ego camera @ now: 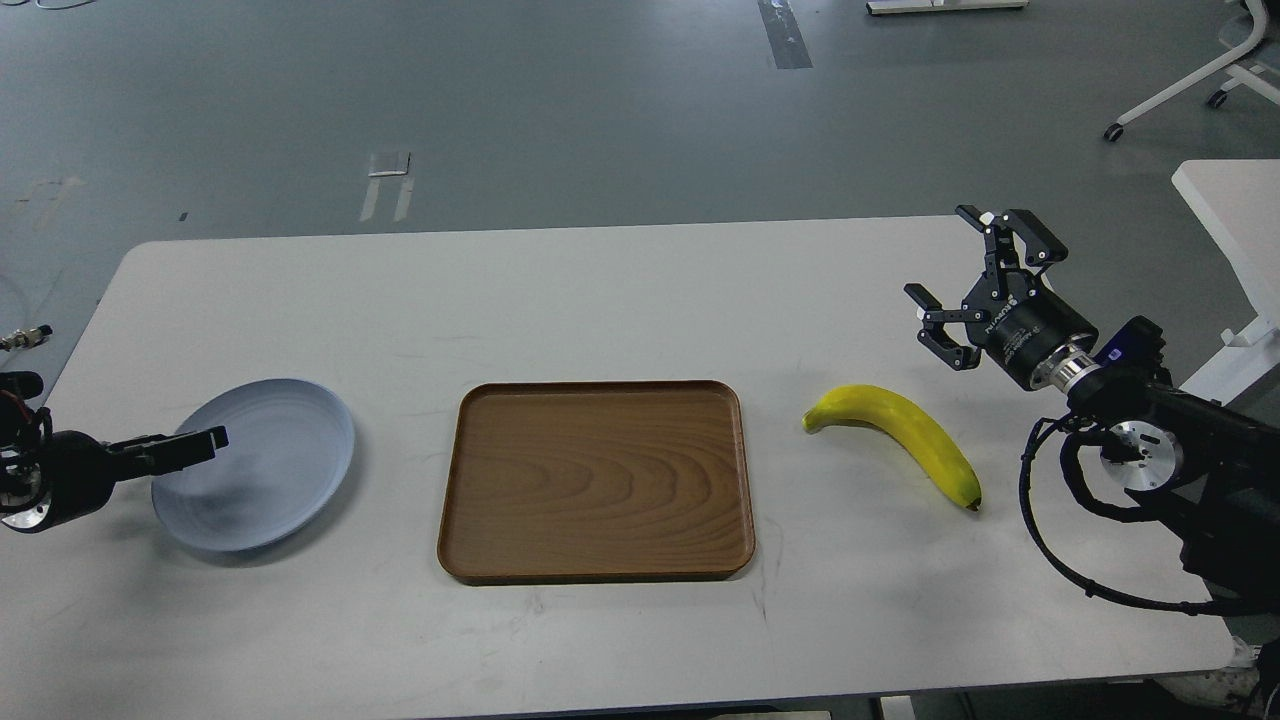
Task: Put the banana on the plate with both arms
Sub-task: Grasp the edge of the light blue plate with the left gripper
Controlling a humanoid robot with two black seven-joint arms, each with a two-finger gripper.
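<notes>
Head view: left gripper (205,441) over plate (262,462) rim, finger spread unreadable, arm cropped; right gripper (968,275) spread wide above banana (900,435), empty.

Grey floor (560,110) with tape marks (388,165). White table (640,290) in foreground. Chair base (1190,85) and second white table (1235,215) at right.

One view only, from the robot's own head, set high above the near edge of the white table (620,290) and tilted forward and down. It takes in almost the whole tabletop at middling range, with the wooden tray (596,480) near centre and grey floor (560,110) beyond the table's far edge.
</notes>
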